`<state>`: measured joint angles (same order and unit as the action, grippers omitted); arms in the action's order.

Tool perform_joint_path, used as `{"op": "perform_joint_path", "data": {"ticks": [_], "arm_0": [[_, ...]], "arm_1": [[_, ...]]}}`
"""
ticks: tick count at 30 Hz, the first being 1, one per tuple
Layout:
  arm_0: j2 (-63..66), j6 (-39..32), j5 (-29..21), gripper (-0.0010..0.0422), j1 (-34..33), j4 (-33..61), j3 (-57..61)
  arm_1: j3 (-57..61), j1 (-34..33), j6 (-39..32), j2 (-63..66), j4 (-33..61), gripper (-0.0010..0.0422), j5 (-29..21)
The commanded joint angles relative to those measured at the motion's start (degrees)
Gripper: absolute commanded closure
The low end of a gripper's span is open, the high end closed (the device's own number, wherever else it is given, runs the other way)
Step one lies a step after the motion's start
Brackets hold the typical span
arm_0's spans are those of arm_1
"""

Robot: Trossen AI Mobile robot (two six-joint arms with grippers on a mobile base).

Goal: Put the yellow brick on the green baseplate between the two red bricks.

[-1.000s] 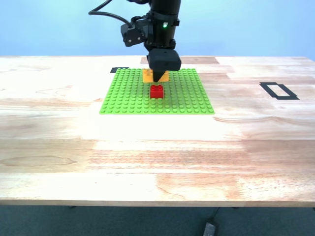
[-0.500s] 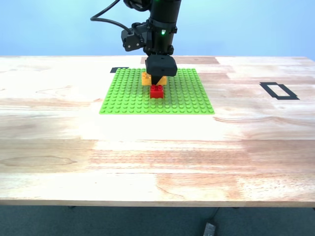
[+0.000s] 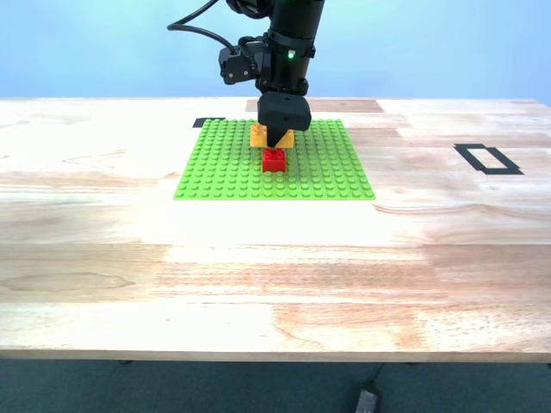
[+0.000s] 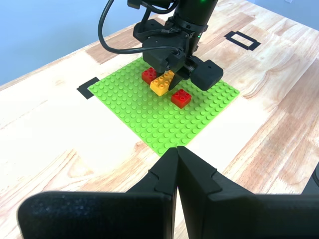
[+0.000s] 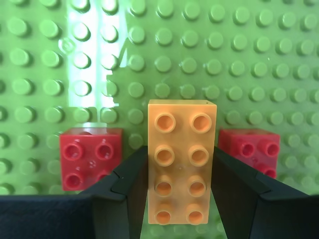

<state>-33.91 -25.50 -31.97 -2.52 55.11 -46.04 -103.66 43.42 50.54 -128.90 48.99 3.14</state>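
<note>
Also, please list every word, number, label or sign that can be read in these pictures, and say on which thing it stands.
None can be read.
The black tape outlines on the table are plain marks.
The yellow brick shows only blurred rings on its studs.

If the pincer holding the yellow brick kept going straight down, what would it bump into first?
Probably the green baseplate, in the gap between the two red bricks; the yellow brick in my second pincer would touch first.

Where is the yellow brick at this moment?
The yellow brick is held in my second end effector, over the green baseplate and in line with the gap between the two red bricks, near the exterior view's centre.
</note>
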Motion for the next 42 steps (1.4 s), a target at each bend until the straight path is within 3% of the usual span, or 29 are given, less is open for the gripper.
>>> {"op": "perform_joint_path", "data": {"ticks": [1, 17, 32, 42], "arm_0": [[0.0, 0.0, 0.0, 0.0412, 0.0, 0.0, 0.0], [0.0, 0.0, 0.0, 0.0413, 0.0, 0.1, 0.0], [0.0, -1.5, 0.0, 0.0413, 0.0, 0.0, 0.0], [0.0, -1.5, 0.0, 0.0412, 0.0, 0.2, 0.0]], "arm_1": [[0.3, -0.1, -1.0, -0.2, 0.0, 0.0407, 0.0], [3.4, -0.4, -1.4, 0.4, -3.0, 0.0398, 0.0], [3.5, -0.4, -2.3, 1.3, -3.7, 0.0213, -0.5], [3.5, 0.1, -2.3, 3.2, -2.7, 0.0203, -0.6]]}}
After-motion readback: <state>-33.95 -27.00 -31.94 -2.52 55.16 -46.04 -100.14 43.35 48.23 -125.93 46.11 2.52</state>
